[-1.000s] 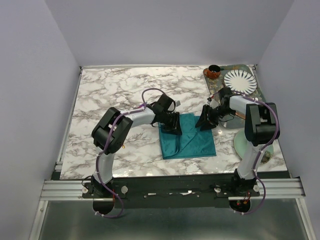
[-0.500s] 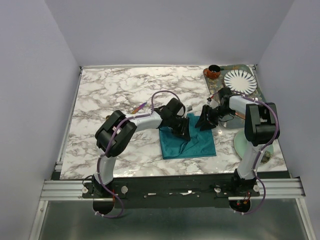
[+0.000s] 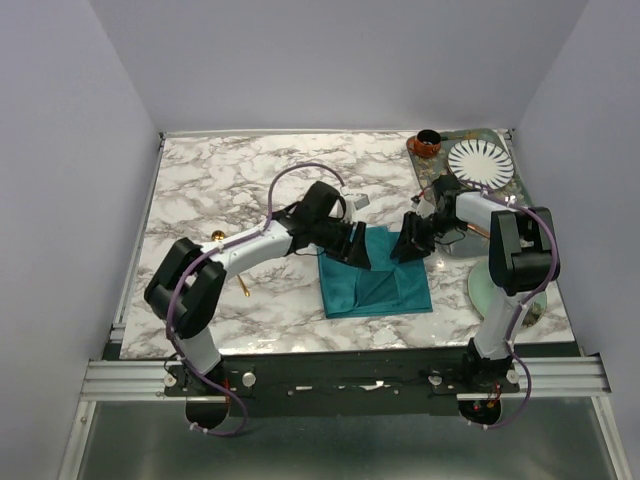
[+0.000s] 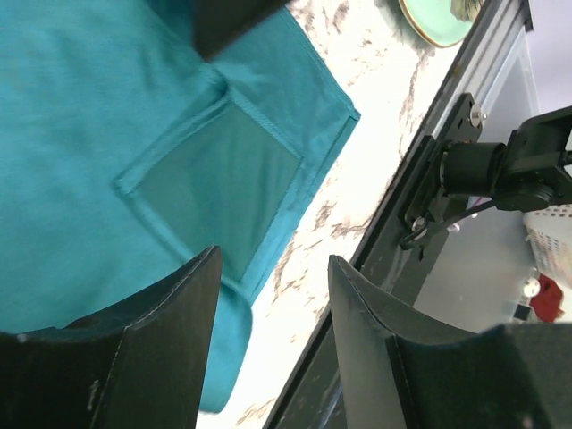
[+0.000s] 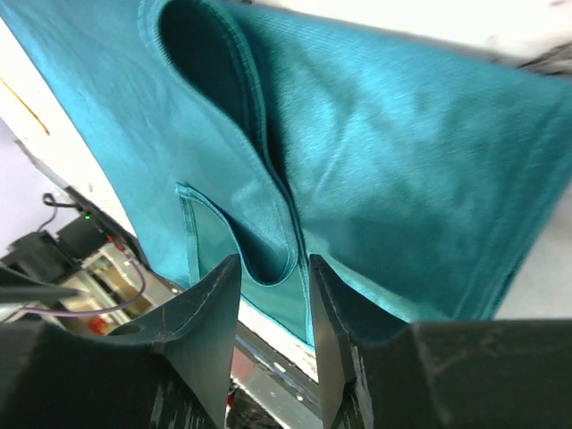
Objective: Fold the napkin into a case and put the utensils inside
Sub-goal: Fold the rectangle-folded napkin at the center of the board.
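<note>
Near the table's (image 3: 220, 180) middle, the napkin (image 3: 378, 288) lies partly folded, not yet a case. The left gripper (image 3: 357, 248) hovers at its far-left corner, jaws apart and empty. The right gripper (image 3: 406, 247) straddles a raised fold; I cannot tell whether it pinches. A gold utensil (image 3: 217, 237) lies outside, leftward.

Setting: robotics lab test cell. Evidence: plain pale-grey panel walls (image 3: 330, 60) enclosing a white marble-patterned tabletop (image 3: 220, 180); ribbed aluminium mounting rail (image 3: 340, 372) at the near edge; exposed purple cable loops (image 3: 297, 169).
</note>
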`<state>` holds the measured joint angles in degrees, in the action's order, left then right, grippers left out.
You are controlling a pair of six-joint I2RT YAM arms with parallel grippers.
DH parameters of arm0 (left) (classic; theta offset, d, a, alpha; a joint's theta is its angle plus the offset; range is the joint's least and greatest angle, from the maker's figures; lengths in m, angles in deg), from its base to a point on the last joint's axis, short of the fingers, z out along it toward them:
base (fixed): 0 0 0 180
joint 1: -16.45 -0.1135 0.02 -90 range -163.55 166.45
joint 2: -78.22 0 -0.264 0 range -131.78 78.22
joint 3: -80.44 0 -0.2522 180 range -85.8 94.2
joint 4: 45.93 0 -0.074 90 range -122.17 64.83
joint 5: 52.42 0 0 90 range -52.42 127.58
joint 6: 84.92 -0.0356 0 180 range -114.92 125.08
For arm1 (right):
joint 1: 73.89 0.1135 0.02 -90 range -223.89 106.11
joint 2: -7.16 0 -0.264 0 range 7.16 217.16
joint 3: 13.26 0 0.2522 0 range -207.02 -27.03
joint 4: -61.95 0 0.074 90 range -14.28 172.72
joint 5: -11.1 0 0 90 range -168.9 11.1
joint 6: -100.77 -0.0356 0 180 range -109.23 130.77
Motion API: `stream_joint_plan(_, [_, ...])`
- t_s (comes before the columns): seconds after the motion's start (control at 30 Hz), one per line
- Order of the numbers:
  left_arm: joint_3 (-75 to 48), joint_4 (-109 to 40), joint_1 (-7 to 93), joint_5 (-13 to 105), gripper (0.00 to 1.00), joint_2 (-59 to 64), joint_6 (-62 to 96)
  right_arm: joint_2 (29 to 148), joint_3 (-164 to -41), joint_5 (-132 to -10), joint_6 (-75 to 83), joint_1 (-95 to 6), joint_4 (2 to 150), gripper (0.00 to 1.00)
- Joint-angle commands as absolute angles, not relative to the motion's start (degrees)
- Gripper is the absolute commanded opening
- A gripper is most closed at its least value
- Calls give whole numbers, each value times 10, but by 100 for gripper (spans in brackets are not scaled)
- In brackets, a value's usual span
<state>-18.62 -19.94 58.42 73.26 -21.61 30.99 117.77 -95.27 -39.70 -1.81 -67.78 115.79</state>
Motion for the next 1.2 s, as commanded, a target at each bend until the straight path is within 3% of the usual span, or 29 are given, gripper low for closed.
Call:
stream_joint_plan(0.0, [-231,-170,553,708,61,-163,258,1151,-944,-430,-14,-659,1158,44])
stream_joint_plan(0.27, [-221,-205,556,674,60,-231,314,1151,-942,-444,-9,-655,1165,45])
stream_joint_plan(0.8, [-157,-216,595,658,45,-333,349,1179,-945,-444,-16,-655,1171,45])
stream_joint_plan(1.0, [-143,-207,604,653,37,-344,360,1175,-943,-442,-18,-656,1171,45])
stream_joint_plan(1.17, [-135,-203,617,647,24,-333,357,1174,-943,-438,-19,-655,1170,45])
